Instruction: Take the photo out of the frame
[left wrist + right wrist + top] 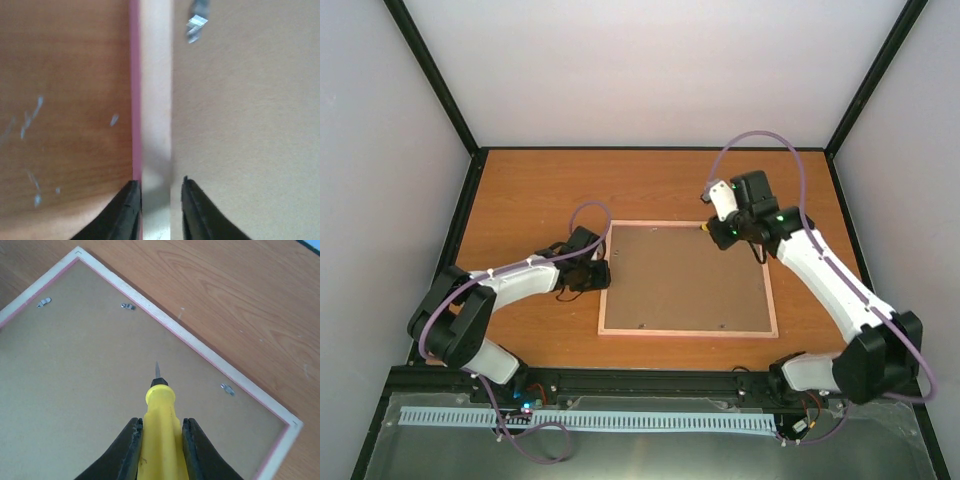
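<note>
The pink frame (685, 331) lies face down on the table with its brown backing board (685, 275) up. The photo is hidden beneath the board. My left gripper (600, 273) is at the frame's left edge. In the left wrist view its jaws (159, 181) straddle the pale rim (155, 100), partly open. My right gripper (720, 232) is above the frame's far right corner. It is shut (160, 421) on a yellow screwdriver (160, 430) whose tip points down at the board (80, 390), a little above it.
Small metal tabs hold the board along the rim (128, 306) (44, 302) (227, 389); one shows in the left wrist view (196, 22). The wooden table (540, 190) is walled by white panels at the back and sides.
</note>
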Motion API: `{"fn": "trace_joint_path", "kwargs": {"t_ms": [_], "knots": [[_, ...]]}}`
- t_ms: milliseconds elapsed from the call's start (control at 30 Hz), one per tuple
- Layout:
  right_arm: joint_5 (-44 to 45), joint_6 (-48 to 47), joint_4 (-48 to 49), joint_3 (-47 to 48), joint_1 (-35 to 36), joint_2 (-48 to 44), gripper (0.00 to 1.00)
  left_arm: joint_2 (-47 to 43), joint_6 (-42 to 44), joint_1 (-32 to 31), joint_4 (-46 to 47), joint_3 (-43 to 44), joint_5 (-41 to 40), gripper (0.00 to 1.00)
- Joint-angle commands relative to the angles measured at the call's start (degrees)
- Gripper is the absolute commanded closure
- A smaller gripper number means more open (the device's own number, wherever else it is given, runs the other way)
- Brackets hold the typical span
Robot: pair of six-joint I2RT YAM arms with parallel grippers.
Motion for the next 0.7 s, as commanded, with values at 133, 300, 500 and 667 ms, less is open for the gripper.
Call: {"fn": "trace_joint_path", "kwargs": {"t_ms": [133, 300, 500, 667], "knots": [[-3.48, -4.22, -1.16, -5.75, -5.39, -11.01, 0.97, -4.34, 14.47, 0.08, 1.99, 9.6, 1.3, 0.45], [-5.83, -5.37, -2.64, -6.92, -7.04, -13.72, 0.97, -5.73, 22.69, 0.04, 4.78, 14.22, 6.16, 0.4], [-10.95, -8.86, -7.83, -4.51, -7.69, -13.56, 0.97, -9.23, 35.06, -3.03, 8.85, 16.87, 14.61, 0.41], [-21.81, -11.54, -10.72, -3.48, -7.73, -13.72, 0.97, -11.48, 41.92, -5.65, 11.84, 17.24, 19.59, 0.4]]}}
